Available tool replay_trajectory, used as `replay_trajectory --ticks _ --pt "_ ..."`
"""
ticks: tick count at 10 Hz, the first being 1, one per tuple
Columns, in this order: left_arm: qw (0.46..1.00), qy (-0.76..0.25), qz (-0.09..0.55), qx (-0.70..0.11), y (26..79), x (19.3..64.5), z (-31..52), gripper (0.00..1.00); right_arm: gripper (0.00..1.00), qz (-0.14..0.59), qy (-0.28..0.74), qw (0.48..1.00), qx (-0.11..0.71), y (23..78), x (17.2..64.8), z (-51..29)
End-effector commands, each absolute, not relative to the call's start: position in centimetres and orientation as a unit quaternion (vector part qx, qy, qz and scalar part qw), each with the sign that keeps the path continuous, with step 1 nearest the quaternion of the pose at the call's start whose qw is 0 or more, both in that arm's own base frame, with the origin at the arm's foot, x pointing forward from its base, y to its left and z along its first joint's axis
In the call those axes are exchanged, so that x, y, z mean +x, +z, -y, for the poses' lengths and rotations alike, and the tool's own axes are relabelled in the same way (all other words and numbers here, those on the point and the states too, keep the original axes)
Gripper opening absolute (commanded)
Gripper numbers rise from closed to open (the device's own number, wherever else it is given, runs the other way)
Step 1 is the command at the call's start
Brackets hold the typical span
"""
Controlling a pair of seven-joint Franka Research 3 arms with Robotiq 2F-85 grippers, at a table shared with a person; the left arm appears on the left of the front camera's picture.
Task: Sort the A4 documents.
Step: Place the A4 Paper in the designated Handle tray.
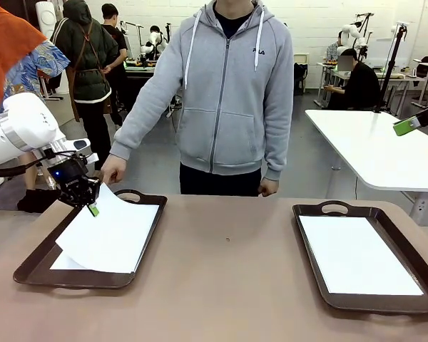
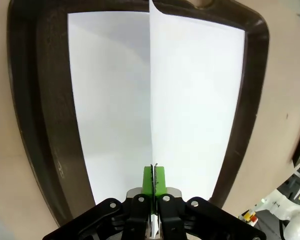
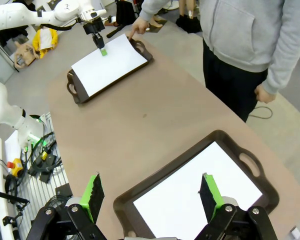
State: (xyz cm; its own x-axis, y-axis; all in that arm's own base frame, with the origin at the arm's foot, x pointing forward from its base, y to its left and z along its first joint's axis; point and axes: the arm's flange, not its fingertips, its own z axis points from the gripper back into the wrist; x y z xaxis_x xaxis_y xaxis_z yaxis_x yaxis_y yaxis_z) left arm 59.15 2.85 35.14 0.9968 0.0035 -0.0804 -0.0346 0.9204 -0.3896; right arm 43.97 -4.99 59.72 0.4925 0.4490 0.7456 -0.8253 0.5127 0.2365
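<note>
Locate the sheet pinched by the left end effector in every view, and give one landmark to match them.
Front view: lifted sheet, lower left, over the left tray.
Left wrist view: seen edge-on at centre, rising from the left end effector.
Right wrist view: upper left.
Shared landmark: that dark brown tray.

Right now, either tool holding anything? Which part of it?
Left tool is shut on the edge of the top A4 sheet, lifting it above the left tray. Right tool is open, holding nothing.
</note>
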Motion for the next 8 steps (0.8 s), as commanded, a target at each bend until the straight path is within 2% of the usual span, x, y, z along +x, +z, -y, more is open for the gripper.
replay_trajectory --ticks 1,8 --pt "0.982 0.041 -0.022 -0.185 34.2 59.0 -3.1 0.01 1.0 0.313 0.393 0.811 0.299 59.6 43.9 4.9" --pt "0.985 0.023 -0.02 -0.17 32.6 59.7 -2.8 0.01 1.0 0.313 0.393 0.811 0.299 59.6 43.9 4.9"
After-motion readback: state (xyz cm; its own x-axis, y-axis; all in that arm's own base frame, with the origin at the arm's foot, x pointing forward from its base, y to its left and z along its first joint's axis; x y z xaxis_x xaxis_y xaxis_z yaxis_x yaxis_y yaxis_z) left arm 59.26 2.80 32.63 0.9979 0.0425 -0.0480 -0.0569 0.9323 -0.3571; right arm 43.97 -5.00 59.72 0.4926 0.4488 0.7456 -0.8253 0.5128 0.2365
